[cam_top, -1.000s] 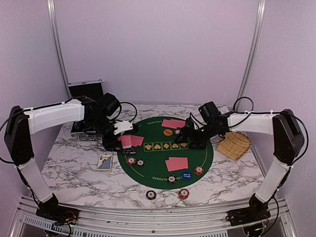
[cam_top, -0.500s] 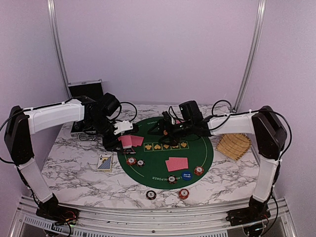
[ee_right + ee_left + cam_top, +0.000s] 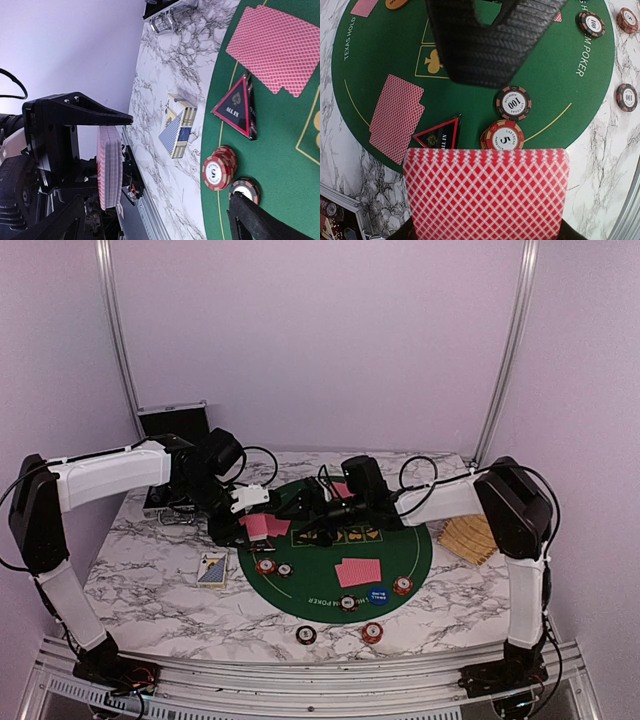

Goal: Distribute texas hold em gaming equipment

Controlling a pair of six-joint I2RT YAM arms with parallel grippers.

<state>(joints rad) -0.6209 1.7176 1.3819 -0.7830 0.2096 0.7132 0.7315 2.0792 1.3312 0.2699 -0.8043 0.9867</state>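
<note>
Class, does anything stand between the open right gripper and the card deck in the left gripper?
Nothing visible: only open air lies between the right gripper and the card deck clamped in the left gripper.

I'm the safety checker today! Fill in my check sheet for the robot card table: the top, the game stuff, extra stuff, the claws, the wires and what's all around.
Surface: marble table with a round green poker mat on it.
Job's things: card pairs face down on the mat, chips, black triangular marker, blue button; stray chips lie off the mat, on the marble.
Clutter: card box, woven mat, silver-edged case.
Grippers: left gripper shut on the deck; right gripper open, pointed at the deck.
Cables: black loops off both wrists.
Surroundings: lilac walls, metal posts.
</note>
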